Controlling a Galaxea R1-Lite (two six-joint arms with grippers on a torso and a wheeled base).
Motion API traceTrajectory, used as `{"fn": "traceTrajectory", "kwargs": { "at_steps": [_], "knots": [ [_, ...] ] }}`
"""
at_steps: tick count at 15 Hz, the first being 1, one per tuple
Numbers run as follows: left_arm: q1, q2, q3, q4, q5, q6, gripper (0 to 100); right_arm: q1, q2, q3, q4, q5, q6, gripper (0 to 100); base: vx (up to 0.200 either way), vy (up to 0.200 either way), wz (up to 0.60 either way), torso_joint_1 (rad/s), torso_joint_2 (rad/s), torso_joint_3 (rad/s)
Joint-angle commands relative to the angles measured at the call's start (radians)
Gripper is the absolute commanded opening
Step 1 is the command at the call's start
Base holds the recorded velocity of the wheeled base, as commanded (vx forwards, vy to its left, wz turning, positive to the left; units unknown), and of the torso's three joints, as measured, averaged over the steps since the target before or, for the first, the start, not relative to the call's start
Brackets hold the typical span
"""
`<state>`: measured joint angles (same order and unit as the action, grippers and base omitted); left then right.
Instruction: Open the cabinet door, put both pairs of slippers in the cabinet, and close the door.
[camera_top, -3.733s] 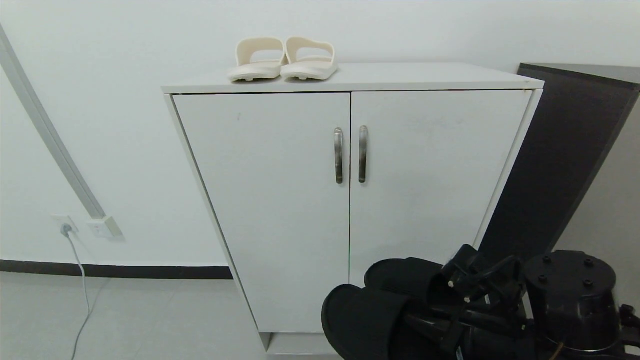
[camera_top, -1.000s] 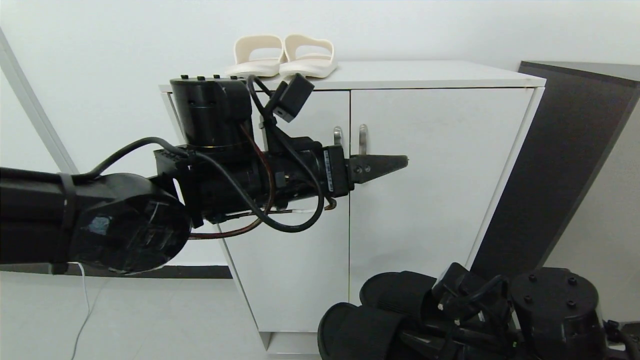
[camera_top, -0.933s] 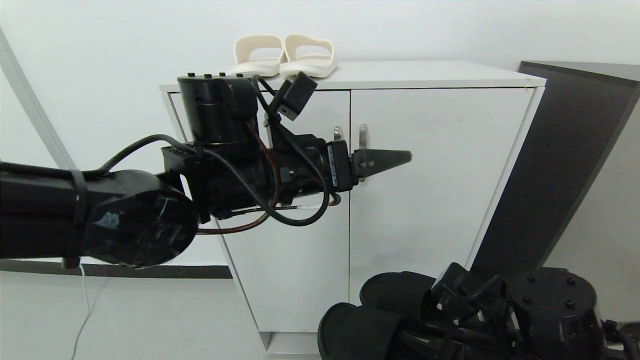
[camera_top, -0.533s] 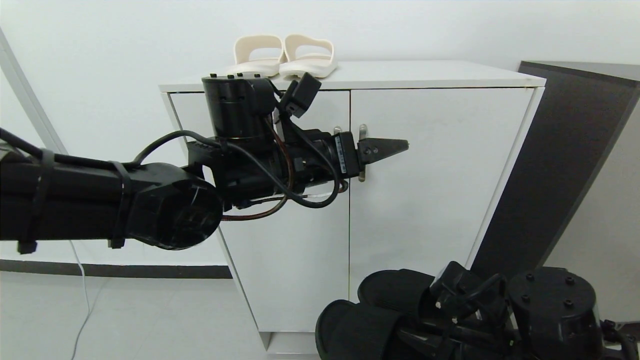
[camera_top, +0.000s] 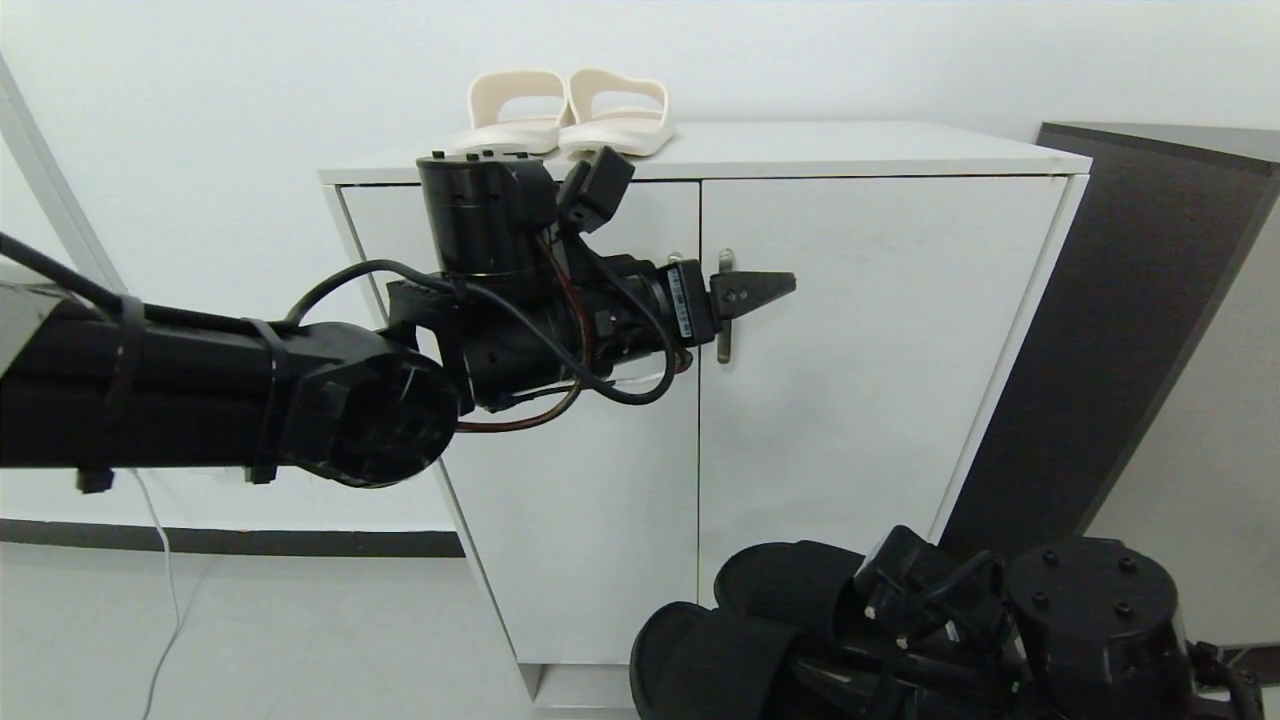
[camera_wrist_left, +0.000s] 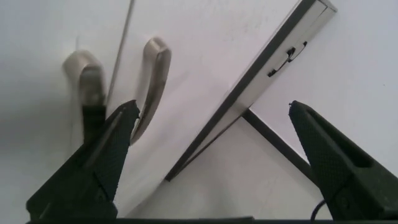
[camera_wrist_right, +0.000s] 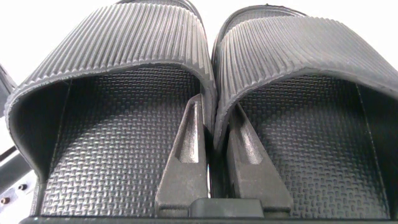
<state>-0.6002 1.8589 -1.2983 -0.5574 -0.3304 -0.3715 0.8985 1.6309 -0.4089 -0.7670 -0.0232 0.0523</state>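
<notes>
Beside the handles (camera_top: 723, 342) of the shut doors (camera_top: 860, 350) the left gripper (camera_wrist_left: 211, 107) gapes; right gripper (camera_wrist_right: 213, 104) pinches the black slippers (camera_wrist_right: 124, 68).

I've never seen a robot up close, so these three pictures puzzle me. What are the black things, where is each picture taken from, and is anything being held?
It is a two-armed robot facing a white cabinet with its doors shut. The wide picture comes from a camera on its head, the other two from cameras on its wrists. The left arm's tool, fingers open, is by the door handles. The right arm's tool, low down, pinches a pair of black slippers by their inner edges. A cream pair lies on the cabinet's top.
</notes>
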Motion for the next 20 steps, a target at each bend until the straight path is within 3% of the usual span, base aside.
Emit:
{"fn": "traceTrajectory", "kwargs": {
  "at_steps": [1, 5, 6, 8, 11, 18, 20],
  "knots": [
    [-0.001, 0.049, -0.042, 0.001, 0.010, 0.000, 100, 0.000, 0.011, 0.001, 0.000, 0.000, 0.000, 0, 0.000, 0.000, 0.00, 0.000, 0.00, 0.000],
    [-0.003, 0.083, -0.065, 0.008, 0.010, 0.000, 100, 0.000, 0.011, 0.004, 0.000, 0.002, 0.000, 0, 0.000, 0.000, 0.00, 0.000, 0.00, 0.000],
    [-0.003, 0.086, -0.064, 0.008, 0.010, 0.000, 0, 0.000, 0.012, 0.005, 0.000, 0.002, 0.000, 0, 0.000, 0.000, 0.00, 0.000, 0.00, 0.000],
    [-0.003, 0.083, -0.061, 0.008, 0.010, 0.000, 0, 0.000, 0.011, 0.018, 0.000, 0.006, 0.000, 0, 0.000, 0.000, 0.00, 0.000, 0.00, 0.000],
    [-0.013, 0.054, -0.018, 0.001, 0.014, 0.006, 0, -0.001, 0.012, 0.068, -0.048, 0.118, -0.002, 0, 0.000, 0.000, 0.00, 0.000, 0.00, 0.000],
    [-0.062, -0.109, 0.226, -0.048, 0.016, 0.037, 0, 0.000, 0.007, 0.163, -0.132, 0.227, -0.101, 0, 0.000, 0.000, 0.00, 0.000, 0.00, 0.000],
    [-0.076, -0.170, 0.309, -0.050, 0.016, 0.072, 0, 0.000, 0.012, 0.165, -0.132, 0.227, -0.103, 0, 0.000, 0.000, 0.00, 0.000, 0.00, 0.000]
  ]
}}
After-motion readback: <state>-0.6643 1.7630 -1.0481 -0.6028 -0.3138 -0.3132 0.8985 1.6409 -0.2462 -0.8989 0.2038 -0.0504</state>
